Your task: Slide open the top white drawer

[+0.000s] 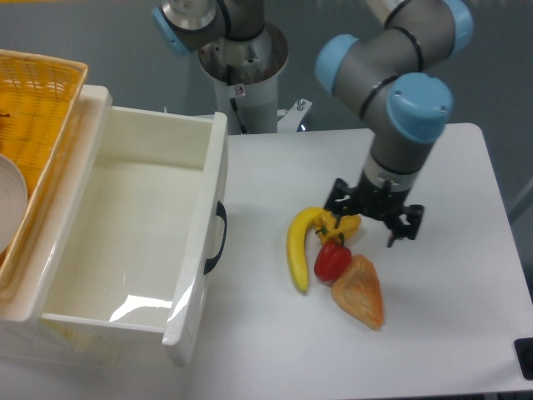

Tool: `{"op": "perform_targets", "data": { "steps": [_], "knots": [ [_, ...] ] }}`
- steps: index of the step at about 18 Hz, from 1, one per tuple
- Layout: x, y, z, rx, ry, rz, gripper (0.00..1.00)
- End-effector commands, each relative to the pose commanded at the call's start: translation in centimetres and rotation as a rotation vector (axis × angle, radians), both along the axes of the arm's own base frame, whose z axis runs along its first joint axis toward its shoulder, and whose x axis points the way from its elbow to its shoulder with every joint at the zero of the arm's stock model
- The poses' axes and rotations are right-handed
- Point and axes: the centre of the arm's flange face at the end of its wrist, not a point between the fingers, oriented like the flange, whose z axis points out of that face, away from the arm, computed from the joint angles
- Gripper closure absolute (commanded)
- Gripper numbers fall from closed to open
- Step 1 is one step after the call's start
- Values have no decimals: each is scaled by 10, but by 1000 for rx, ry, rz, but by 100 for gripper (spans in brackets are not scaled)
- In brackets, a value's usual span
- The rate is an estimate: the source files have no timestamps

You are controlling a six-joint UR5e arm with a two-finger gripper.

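The jaws stand apart, holding nothing; the gripper (374,217) hangs over the table (450,333) just right of a yellow pepper (343,224), red pepper (332,260) and banana (297,250). The top white drawer (133,242) stands pulled out at left. No readable writing shows.

White table (450,333) w/ banana (297,248), peppers (333,250), bread (360,292).
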Motion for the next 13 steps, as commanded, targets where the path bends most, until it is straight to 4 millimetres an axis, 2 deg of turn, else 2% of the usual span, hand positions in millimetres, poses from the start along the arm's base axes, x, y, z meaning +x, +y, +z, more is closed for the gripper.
{"op": "perform_targets", "data": {
  "steps": [4,8,13],
  "knots": [
    [-26,-11,-26,-81,50,-172,0],
    [-44,-15,-38,-102,68,-265,0],
    [-47,-16,-41,-102,65,-265,0]
  ]
}}
